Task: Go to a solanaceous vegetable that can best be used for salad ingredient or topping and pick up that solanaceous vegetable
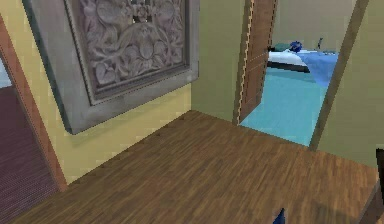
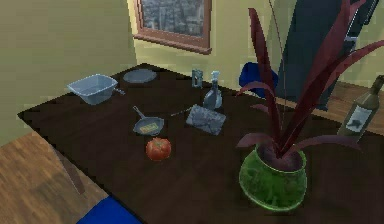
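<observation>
Out on my arm side stands a dark brown wooden table [image 2: 70, 122], and the task's thing lies on it: a round red-orange tomato [image 2: 158, 149], near the table's front edge and clear of the other things. Just beyond it sits a small grey frying pan with something yellow in it [image 2: 148, 125]. Farther up the arm side view's left are a pale blue-grey rectangular dish [image 2: 93, 88] and a flat grey round plate [image 2: 141, 76]. Toward the middle I see a small clear glass cup [image 2: 198, 76], a clear glass flask-shaped bottle [image 2: 212, 96] and, near the flask, a flat grey rectangular piece [image 2: 206, 120] that I cannot name. At the arm side view's right a round green pot [image 2: 271, 175] bears a plant with long dark red leaves [image 2: 300, 85], and a dark bottle with a pale label [image 2: 361, 112] stands near the table's edge. A wood-framed window is set in the yellow wall behind.

Ahead of me are a brown plank floor [image 1: 200, 170], a grey carved relief panel [image 1: 125, 45] on a yellow wall, and a doorway to a room with a turquoise floor [image 1: 285, 105].

As for my gripper, I cannot tell its state.
</observation>
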Controlling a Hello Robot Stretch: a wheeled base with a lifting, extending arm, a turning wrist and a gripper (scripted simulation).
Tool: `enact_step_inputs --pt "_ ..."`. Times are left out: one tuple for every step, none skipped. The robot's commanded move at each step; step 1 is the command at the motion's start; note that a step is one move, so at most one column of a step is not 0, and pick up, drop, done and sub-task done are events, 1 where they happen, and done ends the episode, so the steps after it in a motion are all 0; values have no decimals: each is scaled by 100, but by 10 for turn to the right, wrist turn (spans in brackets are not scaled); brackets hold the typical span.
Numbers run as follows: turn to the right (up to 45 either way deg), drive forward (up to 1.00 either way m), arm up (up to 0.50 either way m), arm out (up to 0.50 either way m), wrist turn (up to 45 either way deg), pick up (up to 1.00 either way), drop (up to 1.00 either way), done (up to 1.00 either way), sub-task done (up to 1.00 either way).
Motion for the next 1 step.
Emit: enact_step_inputs --pt "0 0 38 0 0 0 0 0 0"
